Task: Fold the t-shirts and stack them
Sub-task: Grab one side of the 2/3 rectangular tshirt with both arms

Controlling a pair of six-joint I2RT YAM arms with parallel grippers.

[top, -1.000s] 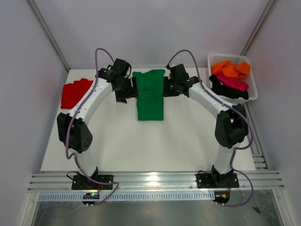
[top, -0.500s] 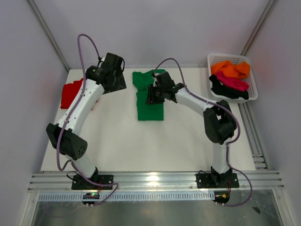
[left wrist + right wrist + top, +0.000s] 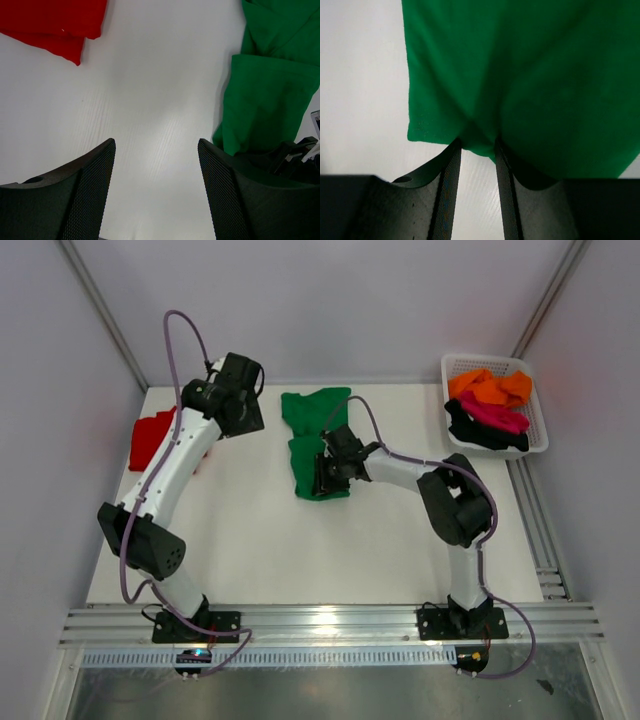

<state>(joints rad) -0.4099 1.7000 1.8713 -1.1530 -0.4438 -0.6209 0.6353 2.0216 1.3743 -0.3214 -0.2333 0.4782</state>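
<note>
Mid-fold. Green t-shirt (image 3: 312, 425) lies at table's 12 o'clock, and right gripper (image 3: 477, 145) is pressing on its near hem. Left gripper (image 3: 156, 150) hovers with jaws apart, empty, near red t-shirt (image 3: 150, 440) at 10 o'clock. Next, probably: drag hem toward 6 o'clock, edges square.

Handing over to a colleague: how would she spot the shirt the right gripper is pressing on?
On the white table, look at the far middle. The bright green cloth t-shirt lies there, its near end pressed by the right gripper. It is the only green one: the red cloth t-shirt lies far left.
</note>
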